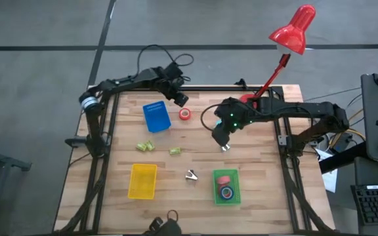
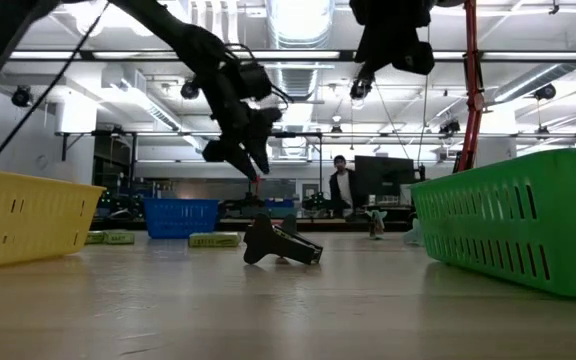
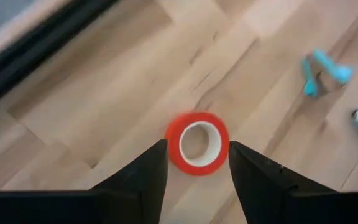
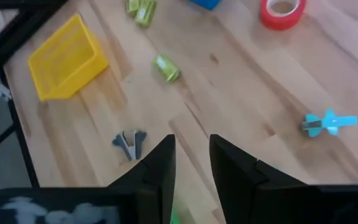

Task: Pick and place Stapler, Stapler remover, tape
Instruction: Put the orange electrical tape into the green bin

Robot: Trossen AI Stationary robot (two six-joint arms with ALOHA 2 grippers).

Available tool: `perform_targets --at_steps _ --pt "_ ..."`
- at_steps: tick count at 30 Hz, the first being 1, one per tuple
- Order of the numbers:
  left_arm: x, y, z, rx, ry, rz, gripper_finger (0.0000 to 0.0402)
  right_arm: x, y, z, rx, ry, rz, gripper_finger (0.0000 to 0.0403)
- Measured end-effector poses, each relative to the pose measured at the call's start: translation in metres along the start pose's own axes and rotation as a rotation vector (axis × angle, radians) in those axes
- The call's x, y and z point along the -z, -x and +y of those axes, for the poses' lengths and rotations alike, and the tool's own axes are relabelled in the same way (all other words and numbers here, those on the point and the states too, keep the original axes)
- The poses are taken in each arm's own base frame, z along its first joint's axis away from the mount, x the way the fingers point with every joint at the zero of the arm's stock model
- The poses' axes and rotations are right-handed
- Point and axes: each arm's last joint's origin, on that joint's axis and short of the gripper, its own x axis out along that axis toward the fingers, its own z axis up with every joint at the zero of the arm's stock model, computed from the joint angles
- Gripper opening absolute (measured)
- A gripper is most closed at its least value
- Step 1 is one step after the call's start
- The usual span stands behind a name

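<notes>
- High view: left gripper (image 1: pixel 181 100) hovers beside the red tape (image 1: pixel 185 114), which lies on the table (image 1: pixel 254 210) at 3 o'clock of the blue tray (image 1: pixel 156 118).
- Left wrist view: its fingers (image 3: pixel 148 171) spread, flanking the tape (image 3: pixel 197 143), holding nothing.
- Right wrist view: right gripper (image 4: pixel 191 163) is narrowly parted, empty.

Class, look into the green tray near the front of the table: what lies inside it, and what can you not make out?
Inside the green tray, the high view shows a red tape roll and a blue tape roll. The low view shows only its slatted wall, which hides the contents.
</notes>
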Motion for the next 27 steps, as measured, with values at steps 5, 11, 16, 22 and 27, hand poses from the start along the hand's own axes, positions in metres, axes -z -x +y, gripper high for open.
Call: perform_targets --at_steps 5,11,16,22,27 --pt "-0.001 -0.018 -0.007 -0.015 -0.07 0.039 0.0203 0.005 0.01 -0.003 -0.012 -0.022 -0.018 0.0084" --pt "0.007 -0.041 -0.008 -0.105 -0.118 0.091 0.0224 0.008 0.016 -0.006 0.007 -0.039 -0.047 0.0083" --pt "0.009 -0.052 -0.009 -0.107 -0.13 0.109 0.0223 0.009 0.015 -0.006 0.005 -0.061 -0.047 0.0091" --pt "0.011 -0.065 -0.008 -0.086 -0.149 0.131 0.0223 0.008 0.014 -0.005 0.012 -0.064 -0.058 0.009" --pt "0.013 -0.074 -0.006 -0.09 -0.157 0.152 0.0223 0.007 0.014 -0.003 -0.001 -0.066 -0.073 0.008"
